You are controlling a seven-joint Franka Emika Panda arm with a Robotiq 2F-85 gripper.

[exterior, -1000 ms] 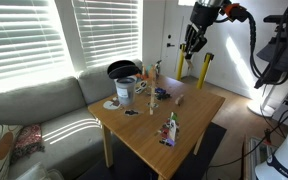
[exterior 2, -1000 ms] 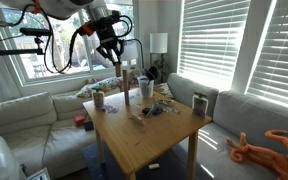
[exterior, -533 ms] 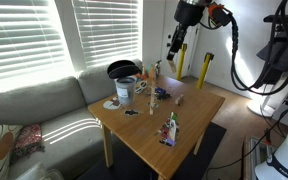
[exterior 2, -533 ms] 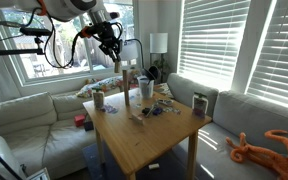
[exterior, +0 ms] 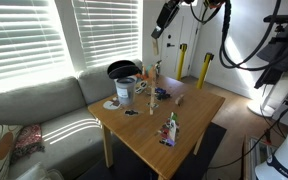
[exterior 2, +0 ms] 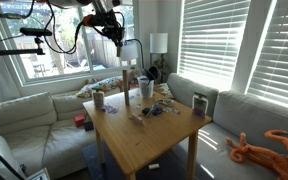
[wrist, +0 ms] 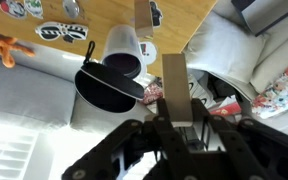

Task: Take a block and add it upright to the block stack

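My gripper point(wrist: 174, 118) is shut on a tan wooden block point(wrist: 174, 82) that sticks out upright between the fingers. In both exterior views the gripper point(exterior: 156, 30) point(exterior 2: 117, 30) hangs high above the far side of the wooden table point(exterior: 184, 125). The block stack point(exterior: 157, 70) point(exterior 2: 127, 82) is a slim upright column near the table's far edge, below the gripper. In the wrist view the block stack point(wrist: 144, 12) shows at the top, beyond a white cup point(wrist: 124, 45). Nothing touches the stack.
A white cup point(exterior: 125, 91) and a black bowl point(exterior: 122, 69) point(wrist: 109, 88) stand beside the stack. A low green-and-red cluster point(exterior: 170, 130) lies near the table's front. Small items point(exterior: 159, 96) are scattered mid-table. A sofa point(exterior: 44, 110) flanks the table; a yellow post point(exterior: 205, 70) stands behind.
The arm has swung with the block in its grip, rising and moving across toward the spot above the stack. The jaws stayed shut on the block.
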